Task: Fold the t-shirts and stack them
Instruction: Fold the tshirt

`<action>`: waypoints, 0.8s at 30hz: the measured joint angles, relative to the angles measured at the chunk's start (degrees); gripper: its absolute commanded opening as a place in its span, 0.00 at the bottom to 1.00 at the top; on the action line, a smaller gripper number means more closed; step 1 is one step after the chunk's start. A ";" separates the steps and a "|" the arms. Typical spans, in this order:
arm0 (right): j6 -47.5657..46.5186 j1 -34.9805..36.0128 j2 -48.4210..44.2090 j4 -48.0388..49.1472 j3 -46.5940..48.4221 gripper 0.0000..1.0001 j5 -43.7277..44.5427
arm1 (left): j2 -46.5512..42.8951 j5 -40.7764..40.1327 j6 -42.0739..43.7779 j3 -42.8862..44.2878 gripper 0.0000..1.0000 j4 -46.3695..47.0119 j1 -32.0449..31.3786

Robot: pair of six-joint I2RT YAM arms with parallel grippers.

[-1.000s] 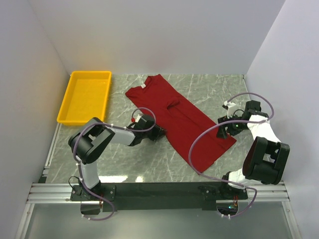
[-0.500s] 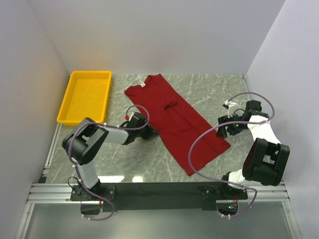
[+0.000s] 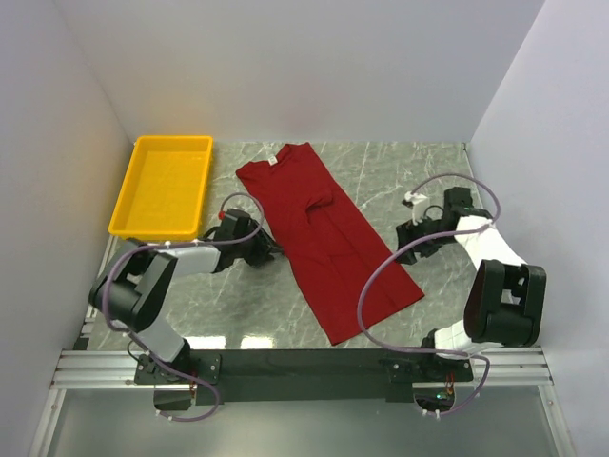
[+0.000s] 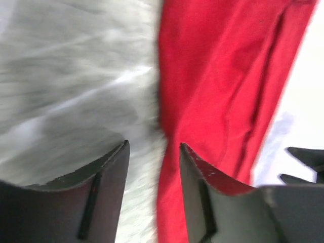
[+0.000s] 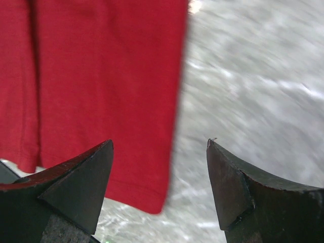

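White walls [image 3: 285, 67] all round, grey marble-look table [image 3: 381, 181], yellow tray [image 3: 164, 186] sitting in the upper left of the top view. The shirt [image 3: 324, 228] is on the table as one long narrow strip. Its long axis runs on a diagonal, with the collar and white label up near the tray's far corner and the hem down at lower centre-right, close to my bases.

My left gripper [image 3: 265, 250] is right against the strip's left long edge, roughly halfway down it. From that wrist the fingers are partly apart with bare marble and the red edge between them. The red edge runs just inside the right-hand finger, but I've got nothing pinched.

My right gripper [image 3: 411, 235] is at the other long edge, at centre-right of the frame, with its fingertips right by the cloth. Its fingers are spread wide and empty. From that wrist the cloth fills the upper left and its edge drops down the middle of the view to a hem corner.

So the shirt lies between my two grippers, and both are close to it. I reckon whatever fold comes next starts from that left edge. Since the strip sits on a slant, any grab needs the fingers squared to the diagonal, not to the table.
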 measured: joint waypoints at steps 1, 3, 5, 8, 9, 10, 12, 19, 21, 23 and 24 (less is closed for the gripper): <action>0.17 1.14 0.31 0.09 0.07 0.80 -0.04 | -1.14 -0.22 1.62 0.02 0.55 -2.05 0.48; 0.59 3.72 1.25 0.39 0.55 0.80 -0.15 | -3.50 -0.79 4.96 0.42 0.60 -6.67 0.98; 0.83 5.51 2.64 0.42 2.19 0.80 -0.39 | -5.81 -1.95 8.15 1.33 0.64 -12.20 0.98; 1.36 6.64 4.87 1.09 5.70 0.80 -1.01 | -9.03 -4.20 11.93 3.80 0.66 -18.80 2.03; 1.84 6.84 5.53 1.57 6.86 0.80 -1.20 | -9.49 -4.68 12.76 4.94 0.65 -19.78 2.89; 2.40 7.17 6.12 2.29 7.85 0.80 -1.25 | -9.60 -4.94 13.46 6.29 0.65 -20.48 4.20; 4.48 7.52 7.21 4.04 9.49 0.80 -1.38 | -8.41 -5.35 14.14 9.73 0.64 -20.98 7.32; 21.99 10.78 24.35 5.79 29.70 0.76 -2.19 | 2.84 -5.53 15.19 23.32 0.63 -21.33 13.79; 27.45 12.20 30.47 5.66 37.16 0.76 -2.54 | 4.15 -5.60 15.50 25.20 0.64 -21.84 13.81; 33.31 13.90 35.60 5.88 43.41 0.77 -2.08 | 4.42 -5.84 15.67 26.12 0.64 -22.32 13.75; 36.04 14.73 37.83 5.53 46.40 0.78 -1.60 | 4.26 -6.03 15.72 26.23 0.65 -22.49 13.73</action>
